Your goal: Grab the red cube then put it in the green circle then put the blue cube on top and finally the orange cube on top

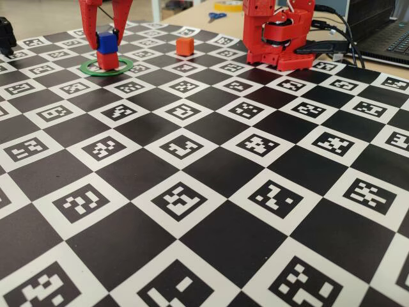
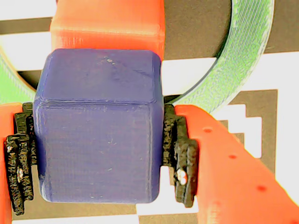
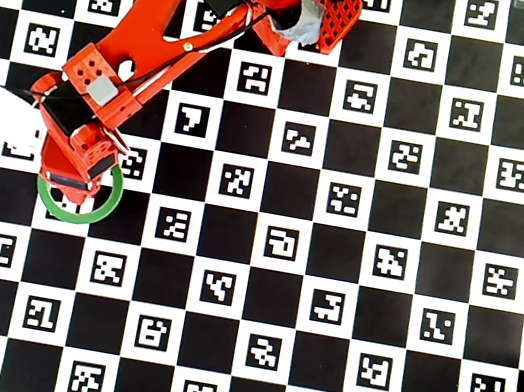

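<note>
Trouble could come now: my gripper (image 2: 100,156) squeezes the blue cube (image 2: 98,126) on the red cube (image 1: 107,60) inside the green ring (image 1: 106,68), and a crooked letting-go could knock both over.

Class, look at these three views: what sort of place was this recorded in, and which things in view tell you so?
Probably a robotics lab or workshop bench. The board of black squares and coded markers suggests camera calibration, a red 3D-printed robot arm works on it, and a laptop with cables sits at the table's far edge.
</note>
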`<action>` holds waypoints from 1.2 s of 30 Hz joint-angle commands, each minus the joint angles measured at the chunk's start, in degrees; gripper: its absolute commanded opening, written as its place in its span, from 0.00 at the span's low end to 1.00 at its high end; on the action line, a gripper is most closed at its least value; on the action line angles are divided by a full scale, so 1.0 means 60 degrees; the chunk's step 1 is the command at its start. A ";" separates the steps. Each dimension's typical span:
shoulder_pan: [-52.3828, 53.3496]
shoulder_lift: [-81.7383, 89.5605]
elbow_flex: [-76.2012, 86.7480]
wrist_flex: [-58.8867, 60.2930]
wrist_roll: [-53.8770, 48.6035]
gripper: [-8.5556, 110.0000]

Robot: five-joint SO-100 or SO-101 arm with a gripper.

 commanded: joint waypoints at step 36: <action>-0.0630 0.2490 -0.0146 0.2197 0.1201 0.48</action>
